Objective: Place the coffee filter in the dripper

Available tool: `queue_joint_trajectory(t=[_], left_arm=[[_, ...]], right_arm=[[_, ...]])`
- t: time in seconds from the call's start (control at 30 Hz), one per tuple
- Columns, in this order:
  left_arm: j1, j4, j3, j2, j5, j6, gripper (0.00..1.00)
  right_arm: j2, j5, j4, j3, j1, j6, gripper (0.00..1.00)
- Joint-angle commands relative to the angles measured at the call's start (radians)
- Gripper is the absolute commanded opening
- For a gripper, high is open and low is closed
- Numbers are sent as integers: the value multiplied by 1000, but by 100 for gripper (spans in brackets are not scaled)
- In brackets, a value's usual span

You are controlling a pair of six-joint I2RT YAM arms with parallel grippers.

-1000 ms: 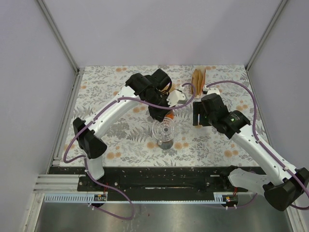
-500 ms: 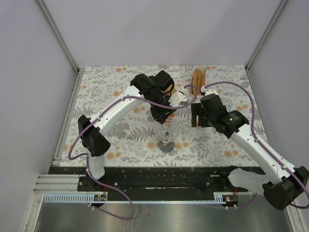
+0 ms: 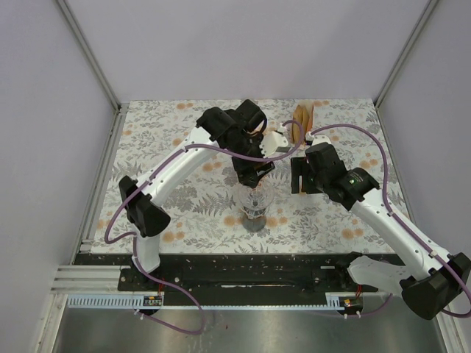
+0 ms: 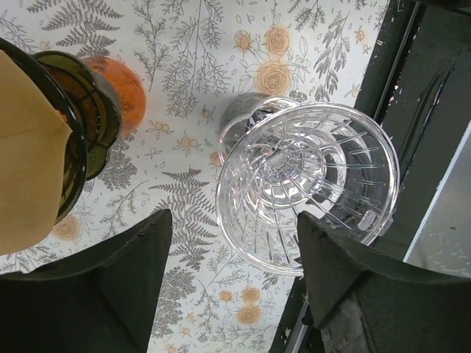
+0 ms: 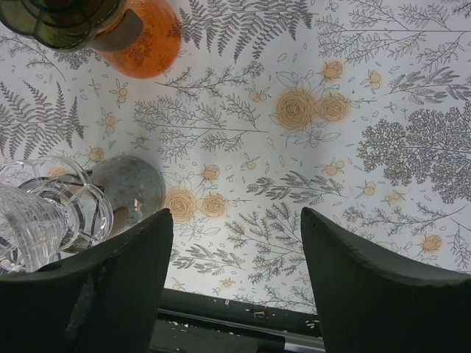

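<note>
The clear, ribbed, cone-shaped dripper stands on the floral tablecloth. The brown paper coffee filters stand upright at its one o'clock, well apart. The left gripper gapes wide and empty above the dripper, and the right gripper is equally wide and empty.

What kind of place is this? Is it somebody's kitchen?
Probably a robot test booth, not a kitchen. Plain walls and a metal frame box in a flowery table, the left arm and right arm are bolted along its near edge, and a glass dripper stands on it.
</note>
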Motion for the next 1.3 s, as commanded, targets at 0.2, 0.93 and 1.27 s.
queue_joint_trajectory(t=[0.2, 0.93, 1.27], left_arm=[[16, -98, 68, -121, -50, -48, 76], [691, 974, -939, -695, -325, -314, 94], [769, 1116, -1094, -604, -322, -389, 95]], right_arm=[[30, 113, 86, 88, -40, -51, 67], [562, 106, 272, 551, -283, -232, 50], [807, 54, 276, 743, -327, -300, 40]])
